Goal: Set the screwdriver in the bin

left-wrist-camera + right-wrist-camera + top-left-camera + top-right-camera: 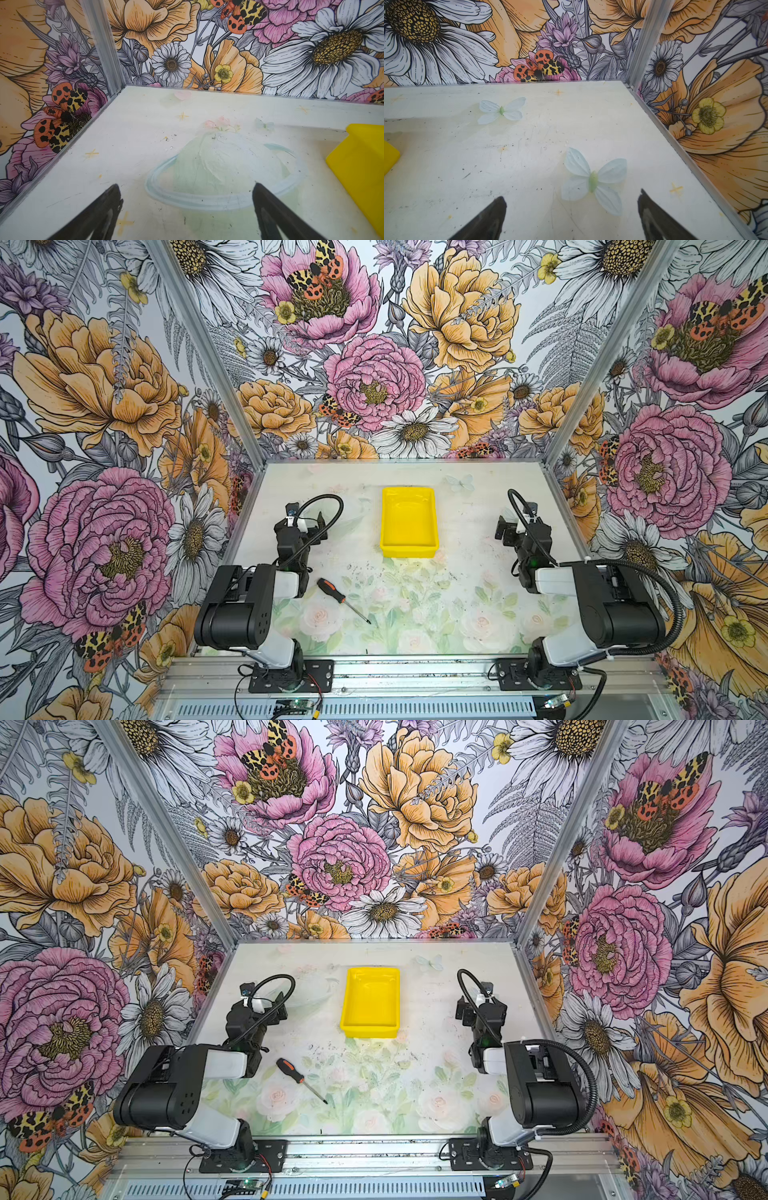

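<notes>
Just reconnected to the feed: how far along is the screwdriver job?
Done: nothing; the black-and-orange-handled screwdriver lies on the table, outside the empty shallow yellow plastic bin. In hand: nothing; left gripper and right gripper are open, empty. Left: grasp, carry, drop in.

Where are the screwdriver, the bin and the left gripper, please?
screwdriver [343, 600], in a top view, where handle meets shaft.
bin [409, 551], in a top view, on its near outer wall.
left gripper [186, 185], left wrist view, midway between its open fingertips.
</notes>
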Robot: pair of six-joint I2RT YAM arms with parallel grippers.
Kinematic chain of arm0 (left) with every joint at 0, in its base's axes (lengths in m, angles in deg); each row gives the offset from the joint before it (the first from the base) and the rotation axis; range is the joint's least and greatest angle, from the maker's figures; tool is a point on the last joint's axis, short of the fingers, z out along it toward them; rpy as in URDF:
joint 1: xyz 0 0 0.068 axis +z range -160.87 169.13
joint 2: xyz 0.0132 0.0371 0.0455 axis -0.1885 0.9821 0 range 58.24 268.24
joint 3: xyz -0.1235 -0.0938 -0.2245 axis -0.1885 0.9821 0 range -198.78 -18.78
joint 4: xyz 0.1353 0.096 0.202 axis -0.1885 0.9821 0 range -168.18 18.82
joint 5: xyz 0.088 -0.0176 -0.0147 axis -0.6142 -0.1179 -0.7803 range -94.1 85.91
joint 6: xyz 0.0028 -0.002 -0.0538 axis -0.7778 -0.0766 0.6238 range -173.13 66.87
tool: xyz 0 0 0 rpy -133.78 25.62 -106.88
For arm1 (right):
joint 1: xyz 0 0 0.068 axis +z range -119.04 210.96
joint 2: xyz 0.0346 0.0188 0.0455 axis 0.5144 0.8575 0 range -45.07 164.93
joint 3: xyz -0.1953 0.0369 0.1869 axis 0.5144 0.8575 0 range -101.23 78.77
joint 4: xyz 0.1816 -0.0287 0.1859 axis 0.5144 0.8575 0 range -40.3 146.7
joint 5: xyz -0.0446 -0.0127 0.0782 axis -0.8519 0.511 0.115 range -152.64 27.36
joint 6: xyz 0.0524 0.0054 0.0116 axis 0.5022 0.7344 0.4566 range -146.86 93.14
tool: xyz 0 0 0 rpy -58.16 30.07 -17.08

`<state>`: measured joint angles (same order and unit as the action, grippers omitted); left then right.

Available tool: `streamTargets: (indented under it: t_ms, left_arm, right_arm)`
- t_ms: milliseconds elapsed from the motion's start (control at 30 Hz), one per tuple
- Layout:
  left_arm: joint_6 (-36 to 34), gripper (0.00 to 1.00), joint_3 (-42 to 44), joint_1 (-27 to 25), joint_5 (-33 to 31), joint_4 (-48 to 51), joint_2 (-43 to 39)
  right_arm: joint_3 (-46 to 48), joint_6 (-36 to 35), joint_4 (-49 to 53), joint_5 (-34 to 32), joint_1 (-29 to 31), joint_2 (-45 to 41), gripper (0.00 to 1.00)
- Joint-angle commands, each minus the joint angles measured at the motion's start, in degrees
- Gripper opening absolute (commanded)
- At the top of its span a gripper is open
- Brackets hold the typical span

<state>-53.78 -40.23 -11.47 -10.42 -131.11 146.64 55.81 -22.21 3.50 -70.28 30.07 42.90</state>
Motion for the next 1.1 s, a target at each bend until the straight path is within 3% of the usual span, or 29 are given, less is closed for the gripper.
streamTargets:
  t_ms: [0, 1067]
  left_arm:
    - [-1.13, 0.99, -0.08, -0.02, 0.71, -0.93, 0.31]
    - [-0.47, 0.99, -0.44, 0.95, 2.46, -0.25, 0.41]
  right_arm:
    - [0.28, 0.43, -2.56, 0.37, 0.02, -0.16, 1.00]
    - [0.07, 0.41, -2.32, 0.36, 0.01, 0.01, 0.99]
